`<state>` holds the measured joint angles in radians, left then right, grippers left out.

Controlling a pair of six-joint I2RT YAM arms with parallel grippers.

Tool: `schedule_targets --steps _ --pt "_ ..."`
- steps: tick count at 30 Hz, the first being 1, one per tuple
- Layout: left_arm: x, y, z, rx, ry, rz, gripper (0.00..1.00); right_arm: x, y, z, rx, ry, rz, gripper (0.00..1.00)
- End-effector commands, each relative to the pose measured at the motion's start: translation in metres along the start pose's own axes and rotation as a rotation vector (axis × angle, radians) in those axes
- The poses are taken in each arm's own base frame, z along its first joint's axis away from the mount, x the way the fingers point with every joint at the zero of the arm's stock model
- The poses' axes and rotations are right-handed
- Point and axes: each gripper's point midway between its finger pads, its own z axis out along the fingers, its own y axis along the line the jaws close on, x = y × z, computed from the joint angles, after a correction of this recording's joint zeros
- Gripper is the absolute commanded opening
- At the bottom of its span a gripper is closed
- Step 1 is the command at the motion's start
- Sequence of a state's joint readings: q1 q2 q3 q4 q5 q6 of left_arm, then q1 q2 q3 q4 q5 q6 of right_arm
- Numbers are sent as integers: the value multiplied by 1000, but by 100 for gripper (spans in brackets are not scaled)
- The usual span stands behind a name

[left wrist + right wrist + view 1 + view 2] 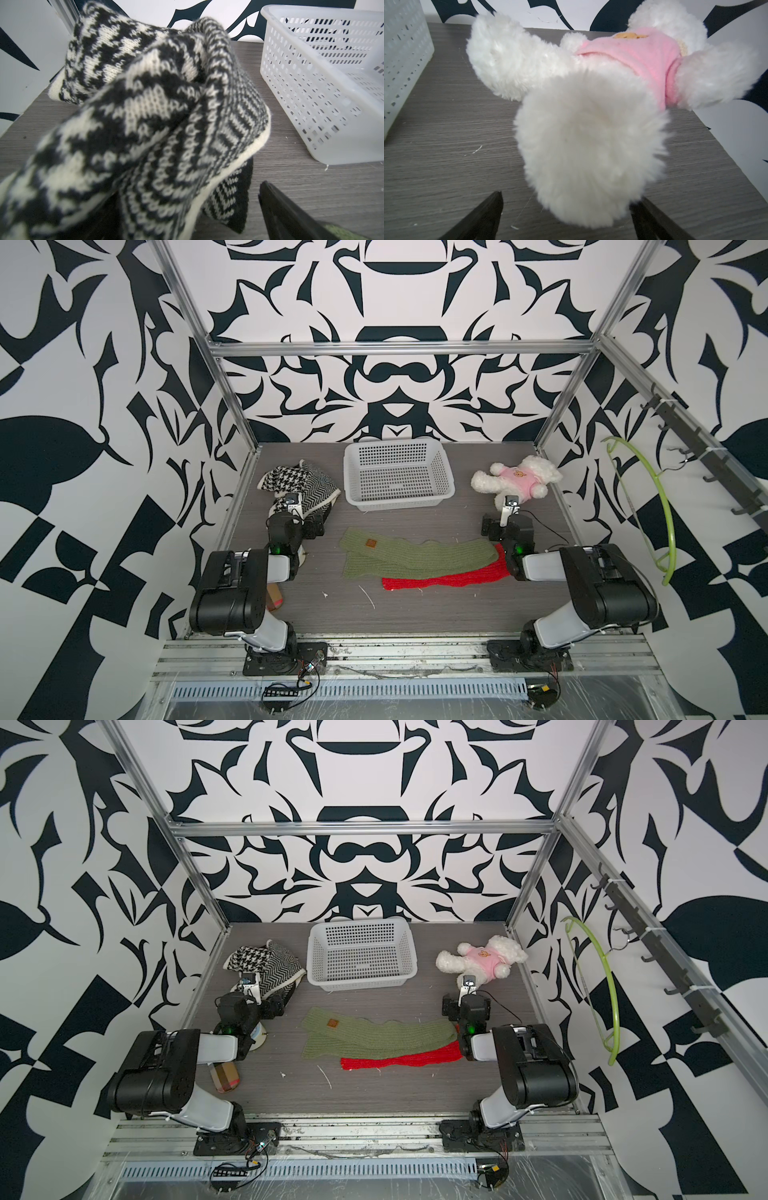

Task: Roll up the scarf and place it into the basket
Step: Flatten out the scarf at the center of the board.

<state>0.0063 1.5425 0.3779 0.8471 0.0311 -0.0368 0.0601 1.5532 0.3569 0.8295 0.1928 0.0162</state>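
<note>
While left gripper (pixel 303 524) and right gripper (pixel 571 197) stood open, rolling had not begun.
Green scarf (pixel 415 558) lay flat mid-bench; the next move probably called for pinching one end.

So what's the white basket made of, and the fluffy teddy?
The basket looks like smooth, slightly see-through white plastic: stiff walls with a grid of holes. The teddy looks like soft plush, with long fuzzy white pile; its pink top seems fleecy, though that's hard to tell.

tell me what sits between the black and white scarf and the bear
The basket sits between the black and white scarf and the bear; both top views show it.
</note>
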Motion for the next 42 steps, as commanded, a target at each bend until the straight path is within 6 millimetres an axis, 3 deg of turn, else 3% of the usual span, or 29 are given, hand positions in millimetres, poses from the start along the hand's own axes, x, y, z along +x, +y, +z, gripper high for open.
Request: schedule_targets --steps 1,8,14,17,20,23,26,29,33,37,42 --pt "-7 -2 2 15 -15 5 99 -17 9 1 -52 -44 -9 89" --pt "-42 32 -3 -214 55 -63 99 -31 16 0 -60 4 -52 79" --pt "-108 52 -64 -448 -69 -71 99 -58 21 -13 -15 -4 -107 80" --pt "-129 58 -87 -536 -44 -133 99 -85 32 -28 -34 3 -124 95" --pt "-137 56 -97 -541 -22 -171 99 -107 55 -49 -91 8 -148 99" --pt "-147 19 -100 -399 -9 -171 99 -113 85 -74 -141 52 -194 99" --pt "-139 -27 -115 -301 46 -114 99 -92 103 -97 -101 144 -348 99" --pt "-110 -27 -130 -345 128 -202 99 -74 110 -115 -76 191 -390 99" --pt "-95 -22 -123 -378 156 -229 99 -67 120 -141 -157 191 -289 99" --pt "-74 -2 -85 -403 310 -327 99 -67 128 -159 -249 241 -196 99" --pt "-48 24 -32 -437 460 -389 99 -50 127 -171 -278 312 -208 99"
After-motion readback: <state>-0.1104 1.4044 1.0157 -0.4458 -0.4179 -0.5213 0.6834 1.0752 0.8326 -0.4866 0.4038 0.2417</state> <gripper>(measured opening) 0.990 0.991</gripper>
